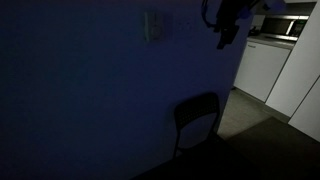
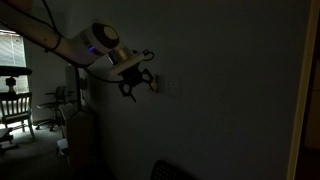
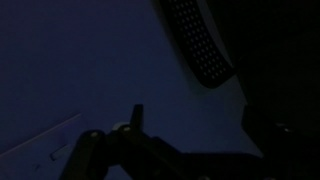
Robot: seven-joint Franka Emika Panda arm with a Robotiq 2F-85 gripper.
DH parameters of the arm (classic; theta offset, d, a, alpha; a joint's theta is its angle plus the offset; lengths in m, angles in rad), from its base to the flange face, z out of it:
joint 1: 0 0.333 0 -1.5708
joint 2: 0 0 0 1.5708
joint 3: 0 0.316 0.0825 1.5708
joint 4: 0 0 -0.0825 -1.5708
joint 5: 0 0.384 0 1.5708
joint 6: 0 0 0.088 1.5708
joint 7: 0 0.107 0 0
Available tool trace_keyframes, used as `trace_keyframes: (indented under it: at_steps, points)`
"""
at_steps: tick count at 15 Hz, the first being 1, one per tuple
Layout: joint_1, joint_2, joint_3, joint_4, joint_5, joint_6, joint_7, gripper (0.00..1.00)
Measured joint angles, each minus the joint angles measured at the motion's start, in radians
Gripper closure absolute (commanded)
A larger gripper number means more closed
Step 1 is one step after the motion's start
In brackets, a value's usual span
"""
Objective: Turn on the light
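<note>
The room is very dark. On the wall, a small pale switch plate (image 1: 186,22) (image 2: 166,85) shows faintly; in an exterior view it appears just right of my gripper. My gripper (image 1: 226,34) hangs close to the wall, a short way from the plate and apart from it. It also shows in an exterior view (image 2: 135,86) at the end of the white arm. In the wrist view the gripper (image 3: 195,135) is a dark shape with bare wall showing between its fingers, and it holds nothing. No lamp is in view.
A larger beige box (image 1: 153,25) sits on the wall beside the plate. A dark chair (image 1: 197,118) stands against the wall below; its perforated back shows in the wrist view (image 3: 200,40). White cabinets (image 1: 262,68) lie past the wall corner. A window and chair (image 2: 12,105) are behind the arm.
</note>
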Motion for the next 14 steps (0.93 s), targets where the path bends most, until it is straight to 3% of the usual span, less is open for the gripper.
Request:
trace_keyframes:
  at_steps: [4, 14]
  points:
    - [0.0, 0.046, 0.0, 0.044, -0.117, 0.046, -0.002, 0.0]
    - [-0.004, 0.072, -0.002, 0.07, -0.169, 0.111, -0.029, 0.0]
